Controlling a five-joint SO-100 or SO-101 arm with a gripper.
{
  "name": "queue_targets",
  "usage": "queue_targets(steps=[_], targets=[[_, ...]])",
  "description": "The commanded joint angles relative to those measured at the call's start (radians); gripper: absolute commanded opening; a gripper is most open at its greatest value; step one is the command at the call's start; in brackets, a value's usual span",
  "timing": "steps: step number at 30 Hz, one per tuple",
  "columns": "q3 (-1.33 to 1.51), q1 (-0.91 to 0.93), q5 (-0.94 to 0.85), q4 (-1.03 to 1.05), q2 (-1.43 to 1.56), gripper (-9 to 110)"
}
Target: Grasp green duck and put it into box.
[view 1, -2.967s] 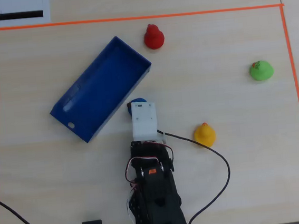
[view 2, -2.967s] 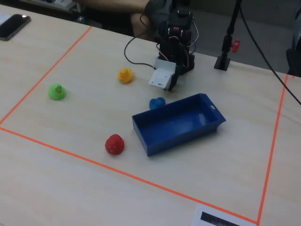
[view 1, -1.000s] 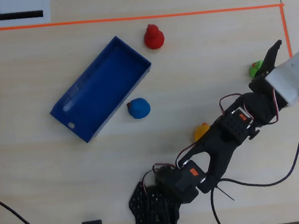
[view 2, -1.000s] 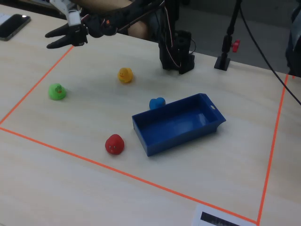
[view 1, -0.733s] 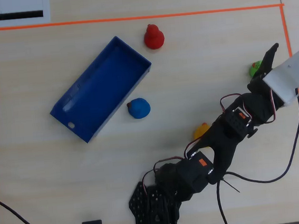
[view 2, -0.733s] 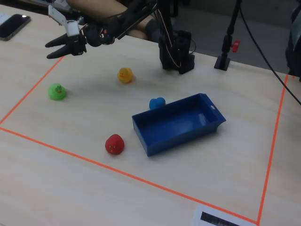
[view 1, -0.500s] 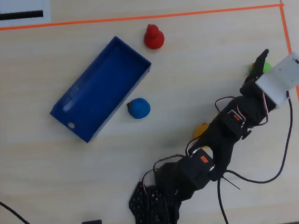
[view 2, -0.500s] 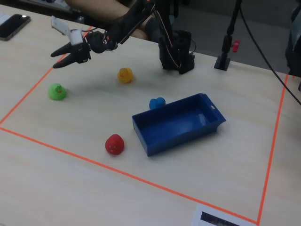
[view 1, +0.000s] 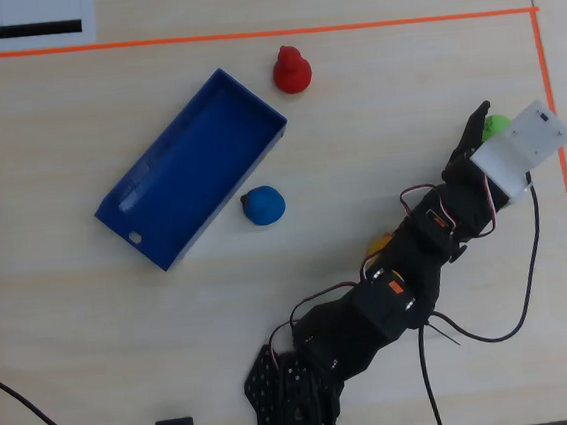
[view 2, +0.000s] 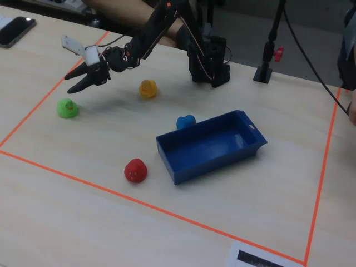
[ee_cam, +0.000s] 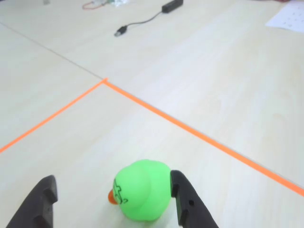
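The green duck (ee_cam: 142, 190) stands on the pale wooden table, beak to the left in the wrist view. It lies below and ahead of my open jaws, in the wrist view close to the right finger (ee_cam: 183, 199), with a wide gap to the left finger (ee_cam: 45, 194). My gripper (ee_cam: 111, 180) is empty. In the fixed view the gripper (view 2: 75, 83) hangs just above and behind the duck (view 2: 67, 108). In the overhead view the duck (view 1: 497, 124) peeks out beside the gripper (view 1: 485, 118), near the right tape line. The dark blue box (view 1: 226, 197) lies open and empty at centre left, far from the gripper, and also shows in the fixed view (view 2: 206, 161).
A red duck (view 1: 291, 69) stands beyond the box, a blue duck (view 1: 263, 205) against its near wall, and a yellow duck (view 1: 379, 245) is half hidden by my arm. Orange tape (view 1: 547, 77) frames the work area. A cable plug (ee_cam: 121, 32) lies outside it.
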Motion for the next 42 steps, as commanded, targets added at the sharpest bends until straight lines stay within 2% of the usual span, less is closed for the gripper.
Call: queue_targets(steps=[1,24,39,42], targets=[[-0.054,-0.009,-0.006,-0.040,-0.014,32],[-0.221,-0.035,-0.037,-0.123,-0.273,32],[-0.408,-0.032,-0.057,-0.106,-0.445,32],[-0.417,-0.031,-0.072,-0.104,-0.468,27]])
